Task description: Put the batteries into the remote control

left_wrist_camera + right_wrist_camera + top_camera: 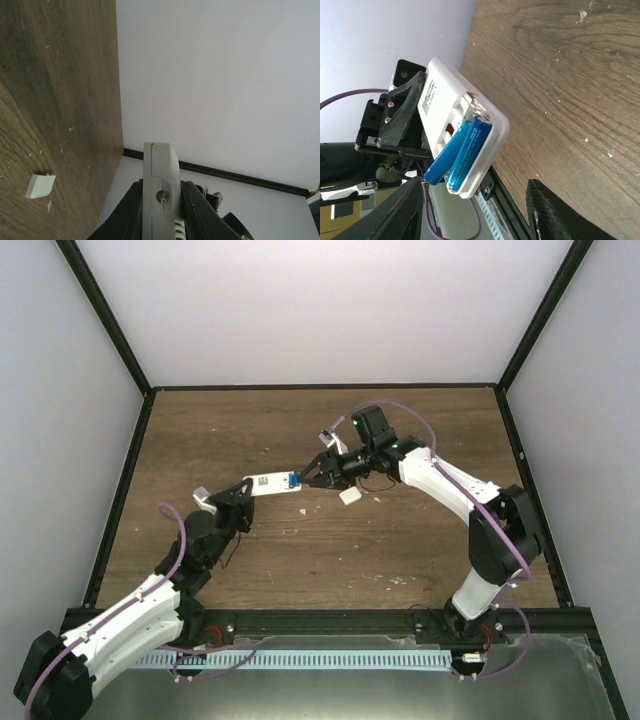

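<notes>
My left gripper [240,498] is shut on the white remote control [270,483] and holds it above the table, its blue end toward the right arm. In the left wrist view the remote [160,165] stands edge-on between the fingers of the left gripper [161,200]. In the right wrist view the remote's [437,95] back is open. Two blue batteries lie in the bay: one [470,150] seated, the other [445,156] tilted with one end sticking out. My right gripper [315,472] [475,192] is open, right at the remote's battery end.
A small white battery cover [349,496] lies on the wooden table [400,540] under the right wrist; it also shows in the left wrist view [40,185]. Pale specks dot the wood. Black frame rails edge the table.
</notes>
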`<state>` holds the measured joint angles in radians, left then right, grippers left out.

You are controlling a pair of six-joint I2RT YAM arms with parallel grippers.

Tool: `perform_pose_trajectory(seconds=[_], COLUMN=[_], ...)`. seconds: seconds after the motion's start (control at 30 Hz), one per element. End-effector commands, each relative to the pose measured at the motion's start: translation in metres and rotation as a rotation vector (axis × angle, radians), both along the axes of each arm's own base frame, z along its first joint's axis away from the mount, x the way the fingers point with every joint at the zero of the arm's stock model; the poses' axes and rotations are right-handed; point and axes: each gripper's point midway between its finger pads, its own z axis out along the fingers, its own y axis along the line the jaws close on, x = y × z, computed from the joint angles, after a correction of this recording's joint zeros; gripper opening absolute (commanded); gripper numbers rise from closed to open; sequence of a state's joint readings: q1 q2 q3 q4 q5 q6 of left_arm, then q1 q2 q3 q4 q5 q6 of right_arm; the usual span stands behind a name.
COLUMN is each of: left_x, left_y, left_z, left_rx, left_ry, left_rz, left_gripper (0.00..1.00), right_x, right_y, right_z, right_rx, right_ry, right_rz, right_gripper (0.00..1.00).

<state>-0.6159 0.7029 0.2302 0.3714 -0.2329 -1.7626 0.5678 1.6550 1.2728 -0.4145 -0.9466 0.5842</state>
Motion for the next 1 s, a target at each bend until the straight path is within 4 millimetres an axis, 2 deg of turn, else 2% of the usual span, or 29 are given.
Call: perform_pose_trajectory(seconds=[0.0, 0.27, 0.6, 0.97], left_x=[0.001, 0.001, 0.003, 0.002], left_y=[-0.007, -0.009, -0.011, -0.010], left_z=[0.020, 0.018, 0.018, 0.015], left_rx=[-0.034, -0.024, -0.019, -0.017], left_ry=[-0.043, -0.038, -0.037, -0.029], left_rz=[-0.026, -0.036, -0.043, -0.038], left_gripper=[0.00, 0.00, 0.00, 0.00], right_x=[-0.005, -0.006, -0.013, -0.011], right_y=[0.008, 0.015, 0.027, 0.033], right_z=[0.004, 0.009, 0.004, 0.011], right_rx=[0.026, 0.052, 0.042, 0.049], right_ry=[-0.001, -0.004, -0.003, -0.026], right_rz=[0.045, 0.058, 0.099, 0.098], right_gripper=[0.50, 0.52, 0.55, 0.53])
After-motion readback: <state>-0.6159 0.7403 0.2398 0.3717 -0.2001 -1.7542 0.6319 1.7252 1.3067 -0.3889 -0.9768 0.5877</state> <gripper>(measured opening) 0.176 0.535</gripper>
